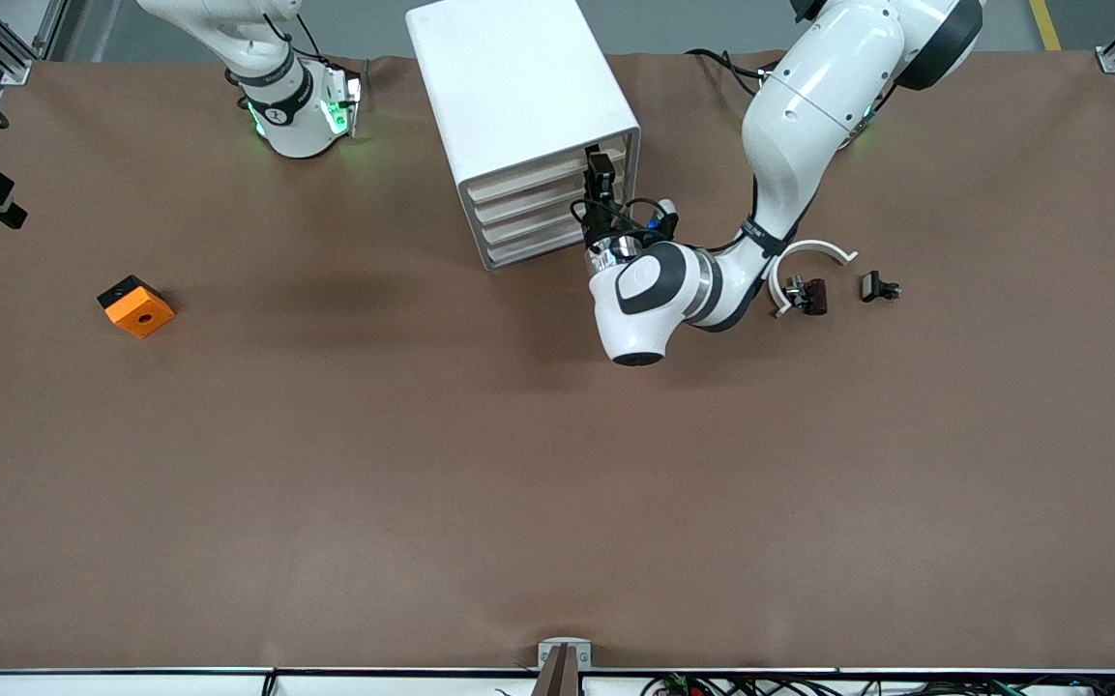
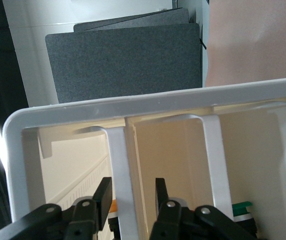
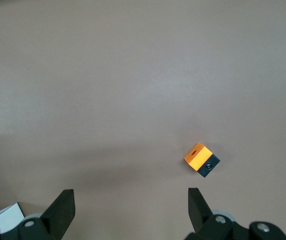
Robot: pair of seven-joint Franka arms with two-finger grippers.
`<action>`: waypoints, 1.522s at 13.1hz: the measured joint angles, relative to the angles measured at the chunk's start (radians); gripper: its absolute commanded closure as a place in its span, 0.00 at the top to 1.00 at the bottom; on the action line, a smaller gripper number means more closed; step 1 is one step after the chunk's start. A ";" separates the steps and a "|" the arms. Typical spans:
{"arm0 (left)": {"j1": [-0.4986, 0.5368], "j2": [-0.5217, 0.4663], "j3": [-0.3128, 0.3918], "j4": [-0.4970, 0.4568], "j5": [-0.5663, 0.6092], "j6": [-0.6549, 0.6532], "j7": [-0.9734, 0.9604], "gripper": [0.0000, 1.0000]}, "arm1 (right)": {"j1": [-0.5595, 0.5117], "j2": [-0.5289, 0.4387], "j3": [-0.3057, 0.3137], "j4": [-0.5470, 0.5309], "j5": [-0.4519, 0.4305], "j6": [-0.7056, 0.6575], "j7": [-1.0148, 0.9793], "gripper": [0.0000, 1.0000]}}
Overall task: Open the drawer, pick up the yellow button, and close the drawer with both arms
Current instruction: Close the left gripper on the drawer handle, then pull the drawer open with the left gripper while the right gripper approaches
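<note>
The white cabinet (image 1: 518, 87) stands at the robots' edge of the table. Its top drawer (image 1: 542, 174) sits level with the three below it. My left gripper (image 1: 601, 172) is at that drawer's front, at the end toward the left arm. In the left wrist view the gripper (image 2: 131, 184) is open, its fingers (image 2: 103, 192) on either side of a white upright slat (image 2: 123, 170) of the drawer front. A small orange patch with black under it (image 2: 112, 205) shows by one finger; I cannot tell if it is the button. My right gripper (image 3: 129, 194) is open and empty, over bare table.
An orange square block (image 1: 136, 305) lies toward the right arm's end, also in the right wrist view (image 3: 199, 156). A white curved piece (image 1: 813, 253) and two dark clip parts (image 1: 806, 293) (image 1: 878, 287) lie beside the left arm's forearm. A green thing (image 2: 243, 207) shows in the cabinet.
</note>
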 measured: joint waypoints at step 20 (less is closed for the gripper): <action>0.009 0.001 0.026 0.000 -0.033 0.000 -0.036 0.07 | -0.001 0.161 -0.002 0.031 -0.003 -0.001 -0.001 1.00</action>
